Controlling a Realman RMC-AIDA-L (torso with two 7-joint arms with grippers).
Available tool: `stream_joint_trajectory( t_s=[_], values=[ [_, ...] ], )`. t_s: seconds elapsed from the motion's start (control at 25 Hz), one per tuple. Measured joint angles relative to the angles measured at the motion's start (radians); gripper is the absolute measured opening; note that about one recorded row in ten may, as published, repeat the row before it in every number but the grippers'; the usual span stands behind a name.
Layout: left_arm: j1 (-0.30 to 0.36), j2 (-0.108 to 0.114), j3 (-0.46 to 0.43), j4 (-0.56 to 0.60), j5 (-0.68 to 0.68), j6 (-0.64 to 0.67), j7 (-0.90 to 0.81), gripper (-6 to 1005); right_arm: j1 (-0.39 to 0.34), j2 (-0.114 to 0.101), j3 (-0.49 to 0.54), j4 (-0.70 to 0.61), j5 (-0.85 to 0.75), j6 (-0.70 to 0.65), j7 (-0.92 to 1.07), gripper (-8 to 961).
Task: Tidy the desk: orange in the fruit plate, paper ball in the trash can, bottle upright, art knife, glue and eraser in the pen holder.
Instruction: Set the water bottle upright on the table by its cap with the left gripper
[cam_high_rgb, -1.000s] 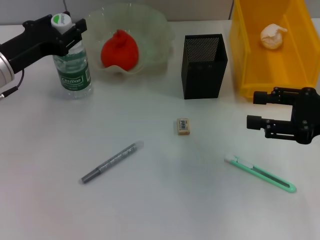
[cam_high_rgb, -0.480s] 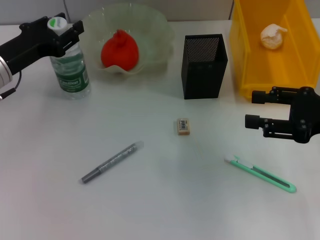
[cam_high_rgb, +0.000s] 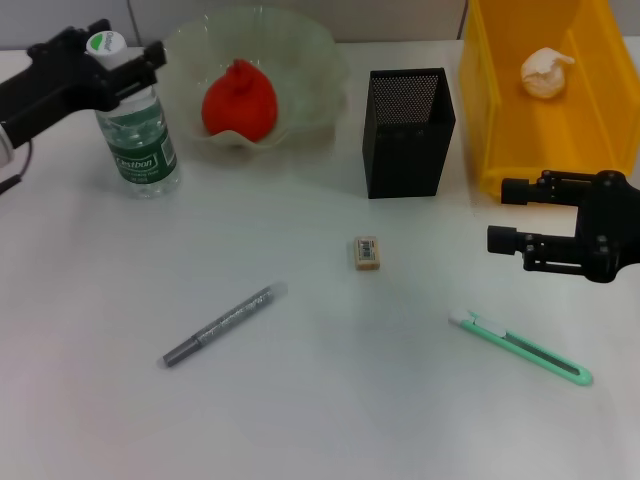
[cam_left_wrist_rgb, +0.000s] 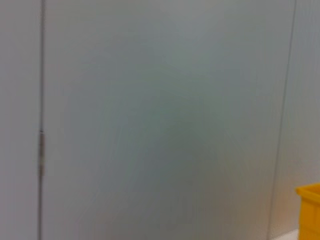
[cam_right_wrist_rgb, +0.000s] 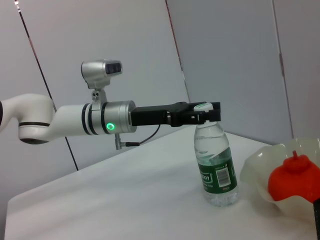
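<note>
My left gripper (cam_high_rgb: 125, 62) has its fingers around the white cap of the bottle (cam_high_rgb: 135, 140), which stands upright at the far left of the table (cam_high_rgb: 320, 420), its green label facing me. From the right wrist camera I get the side-on look the head camera can't give: the left gripper (cam_right_wrist_rgb: 202, 114) reaches in level, fingers open around the cap, and the clear bottle (cam_right_wrist_rgb: 216, 167) stands straight just beside the fruit plate (cam_right_wrist_rgb: 260, 172).

Right gripper (cam_high_rgb: 510, 215) hangs well above the table in front of the trash can (cam_high_rgb: 560, 150), its two fingers spread apart, nothing between them. The art knife (cam_high_rgb: 520, 345) lies flat just nearer to me, whitish tip pointing left.

The orange (cam_high_rgb: 238, 100) sits in the fruit plate (cam_high_rgb: 310, 60), and the paper ball (cam_high_rgb: 545, 70) lies in the trash can. The pen holder (cam_high_rgb: 405, 135) stands between plate and can. In front of it lies the eraser (cam_high_rgb: 367, 252), barcode up, and further left the glue (cam_high_rgb: 225, 325), angled, with open table all around both.

My left wrist camera shows only a grey wall and a yellow corner of the trash can (cam_left_wrist_rgb: 310, 210).
</note>
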Motion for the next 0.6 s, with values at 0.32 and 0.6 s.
stream_joint_trajectory(
  t_s=[0.32,0.6],
  values=[
    [0.142,0.012,-0.029,0.13,-0.162,0.163,-0.002,811,0.006,-0.004,0.006,-0.032,-0.018,0.012,0.062,674],
    [0.281,0.051,-0.04,0.15,-0.185,0.515,-0.006,807,0.056,0.001,-0.03,-0.26,-0.215,-0.003,0.334,673]
  ],
)
